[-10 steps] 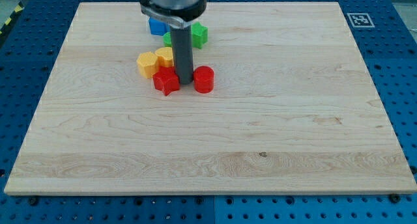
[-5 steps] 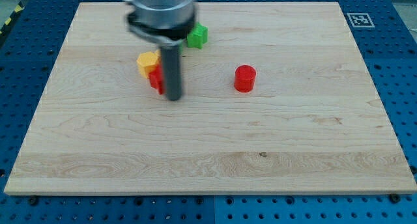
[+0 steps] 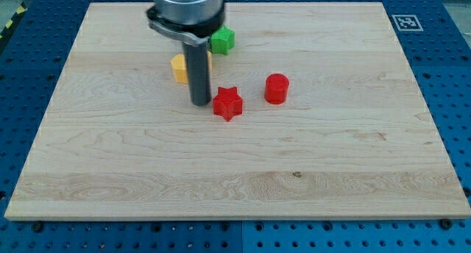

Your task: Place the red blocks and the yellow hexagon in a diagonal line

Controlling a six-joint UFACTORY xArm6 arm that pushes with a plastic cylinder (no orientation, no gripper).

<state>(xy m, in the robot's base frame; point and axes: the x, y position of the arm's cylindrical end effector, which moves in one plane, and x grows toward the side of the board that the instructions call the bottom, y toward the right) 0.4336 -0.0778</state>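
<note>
A red star block (image 3: 228, 104) lies near the board's upper middle. A red cylinder (image 3: 277, 88) stands to its right, apart from it. My tip (image 3: 200, 103) rests on the board just left of the red star, close to it. A yellow block (image 3: 181, 68) shows behind the rod, up and left of the tip; the rod hides part of it, so its shape is unclear. Other blocks behind the arm are hidden.
A green star block (image 3: 223, 40) sits near the view's top, right of the arm's body. The wooden board (image 3: 235, 179) lies on a blue pegboard table. A black-and-white marker (image 3: 405, 21) is at the board's top right corner.
The red cylinder went right, away from the cluster. The red star has moved right, out from behind the rod. The rod swung left, then came back slightly right.
</note>
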